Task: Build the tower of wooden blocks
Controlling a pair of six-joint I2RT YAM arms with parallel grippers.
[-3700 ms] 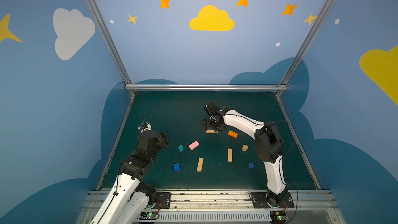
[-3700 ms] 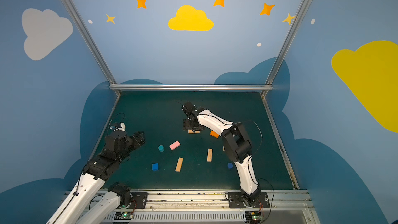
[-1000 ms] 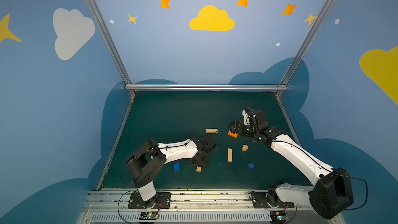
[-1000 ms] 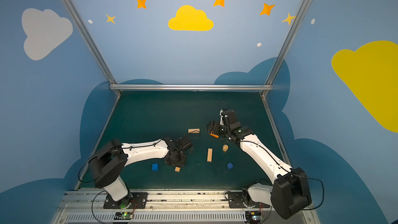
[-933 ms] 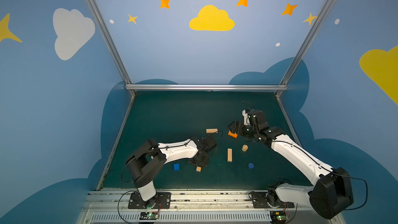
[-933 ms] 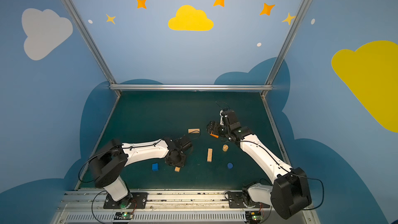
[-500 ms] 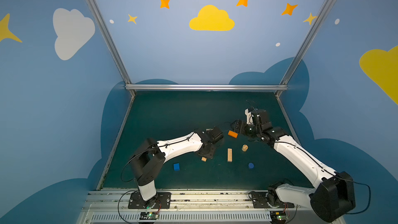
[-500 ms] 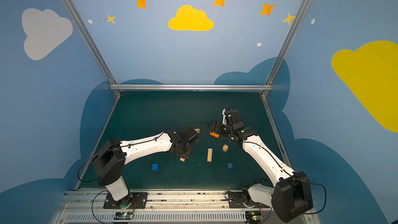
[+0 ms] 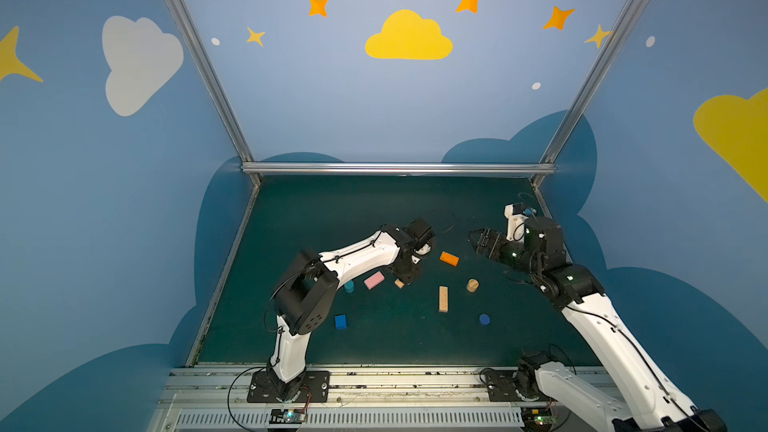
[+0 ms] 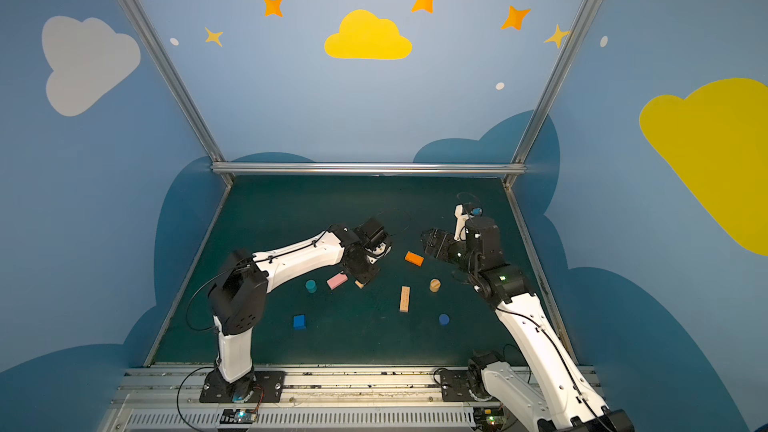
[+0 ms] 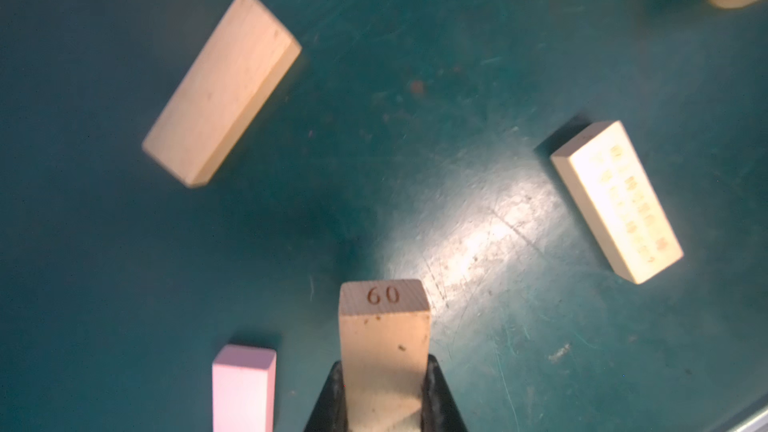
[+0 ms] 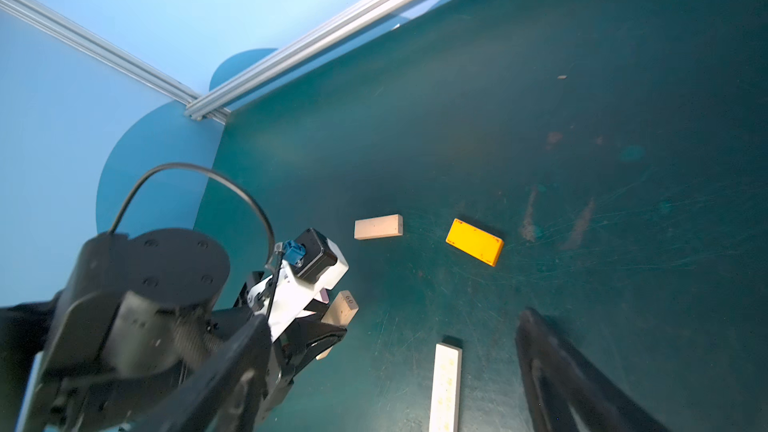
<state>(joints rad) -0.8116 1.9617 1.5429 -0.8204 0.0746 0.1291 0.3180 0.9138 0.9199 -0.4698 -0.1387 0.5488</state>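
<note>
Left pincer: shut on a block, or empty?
Shut on a tan wood bar: in the left wrist view, the jaws of the left pincer press both sides of the bar stamped 60.

Soft overhead light, top views crisp but bowed at the edges, white glare on the green mat — printed tan bar nearby washed pale, wrist views softer.

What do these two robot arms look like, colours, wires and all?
Both the left arm and right arm have white shells between chunky black joints, with thin black cables looping alongside. The left gripper and right gripper are black with tapered fingers. Each wrist carries a white-and-black camera box with a blue plug.
</note>
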